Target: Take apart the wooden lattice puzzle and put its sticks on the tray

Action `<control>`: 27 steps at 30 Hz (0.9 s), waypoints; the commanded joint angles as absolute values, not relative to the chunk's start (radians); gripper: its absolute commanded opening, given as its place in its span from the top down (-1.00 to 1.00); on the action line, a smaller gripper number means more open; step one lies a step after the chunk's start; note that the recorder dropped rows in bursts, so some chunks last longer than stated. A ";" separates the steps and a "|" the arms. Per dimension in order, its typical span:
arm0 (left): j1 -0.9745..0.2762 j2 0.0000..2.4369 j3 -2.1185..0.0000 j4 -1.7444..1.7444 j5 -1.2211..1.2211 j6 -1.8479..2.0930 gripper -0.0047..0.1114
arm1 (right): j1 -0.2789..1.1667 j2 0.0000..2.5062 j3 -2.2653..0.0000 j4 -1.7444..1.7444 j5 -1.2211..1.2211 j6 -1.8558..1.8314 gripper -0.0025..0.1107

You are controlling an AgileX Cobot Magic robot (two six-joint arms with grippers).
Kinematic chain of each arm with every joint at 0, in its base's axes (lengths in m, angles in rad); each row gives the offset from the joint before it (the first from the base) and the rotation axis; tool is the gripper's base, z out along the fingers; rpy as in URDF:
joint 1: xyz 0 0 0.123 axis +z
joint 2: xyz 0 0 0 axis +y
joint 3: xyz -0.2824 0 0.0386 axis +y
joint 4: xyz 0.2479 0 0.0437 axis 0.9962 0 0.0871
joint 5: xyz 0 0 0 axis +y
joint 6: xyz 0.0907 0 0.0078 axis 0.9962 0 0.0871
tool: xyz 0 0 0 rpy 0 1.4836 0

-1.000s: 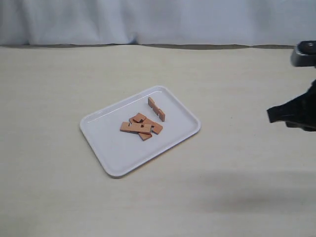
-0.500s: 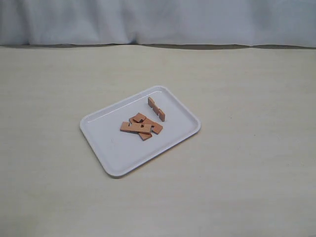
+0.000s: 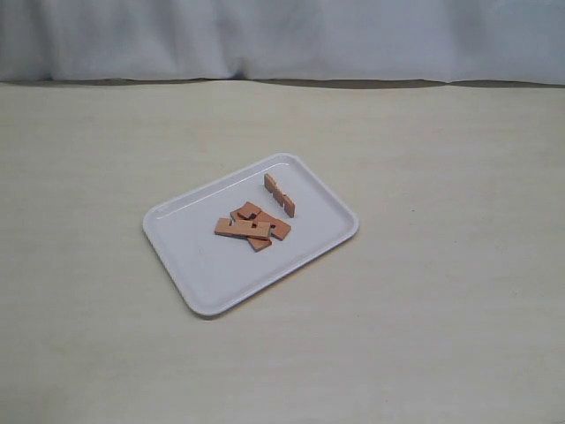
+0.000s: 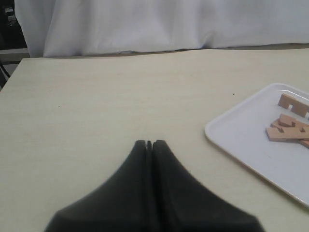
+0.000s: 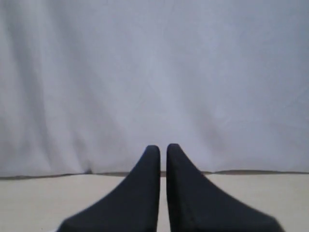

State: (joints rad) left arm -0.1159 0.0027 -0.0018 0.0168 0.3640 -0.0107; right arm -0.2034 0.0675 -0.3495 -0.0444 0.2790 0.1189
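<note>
The white tray point(image 3: 212, 274) lies in the middle of the table in the exterior view. No assembled lattice shows. Reddish-brown sticks lie loose on the tray: three overlap in a small pile point(image 3: 252, 226), and one stands on its edge point(image 3: 280, 195) a little behind them. Neither gripper appears in the exterior view. In the left wrist view my left gripper point(image 4: 149, 143) is shut and empty over bare table, well apart from the tray point(image 4: 251, 145) and its sticks point(image 4: 288, 128). My right gripper point(image 5: 163, 147) is shut and empty, facing the white curtain.
A white curtain point(image 3: 282, 40) hangs along the table's far edge. The beige tabletop point(image 3: 424, 336) surrounds the tray on all sides. A table corner and a dark object point(image 4: 8, 29) show at the far edge in the left wrist view.
The right arm, seen at the right edge of the exterior view a second ago, has withdrawn out of that view. The tray and sticks have not moved.
</note>
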 commanded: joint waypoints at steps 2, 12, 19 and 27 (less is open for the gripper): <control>-0.117 0.000 0.000 0.018 0.353 -0.005 0.92 | -0.207 0.000 -0.344 -0.039 0.251 0.124 0.87; -0.117 0.000 0.000 0.018 0.353 -0.005 0.92 | -0.207 0.000 -0.337 -0.007 0.261 0.127 0.87; -0.117 0.000 0.000 0.018 0.353 -0.005 0.92 | -0.207 0.000 -0.184 -0.009 0.105 0.125 0.87; -0.117 0.000 0.000 0.018 0.353 -0.005 0.92 | -0.207 0.000 0.000 -0.007 0.057 0.127 0.87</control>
